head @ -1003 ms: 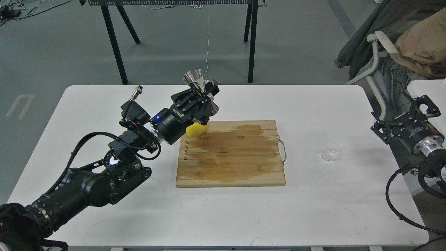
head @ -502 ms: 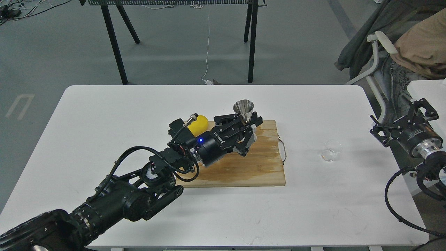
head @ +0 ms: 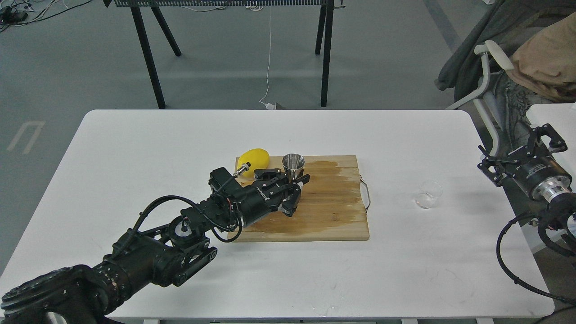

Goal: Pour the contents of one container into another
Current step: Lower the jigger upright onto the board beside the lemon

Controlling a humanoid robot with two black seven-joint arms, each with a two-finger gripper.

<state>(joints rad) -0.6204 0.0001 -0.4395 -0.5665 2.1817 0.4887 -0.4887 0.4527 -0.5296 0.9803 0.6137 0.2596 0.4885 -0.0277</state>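
The shiny steel jigger stands upright low over the back left part of the wooden cutting board, its open cone facing up. My left gripper is shut on its lower half, which the fingers hide. The small clear glass cup sits on the white table, to the right of the board and apart from it. Beyond the table's right edge, my right gripper is open and holds nothing, a hand's width right of the cup.
A yellow lemon lies at the board's back left corner, just left of the jigger. The board has a wire handle on its right side. A chair with clothes stands at the far right, and black trestle legs behind the table.
My left arm carried the jigger from high behind the board, right over the board, then down and left to just above the board beside the lemon. The right gripper barely shifted.
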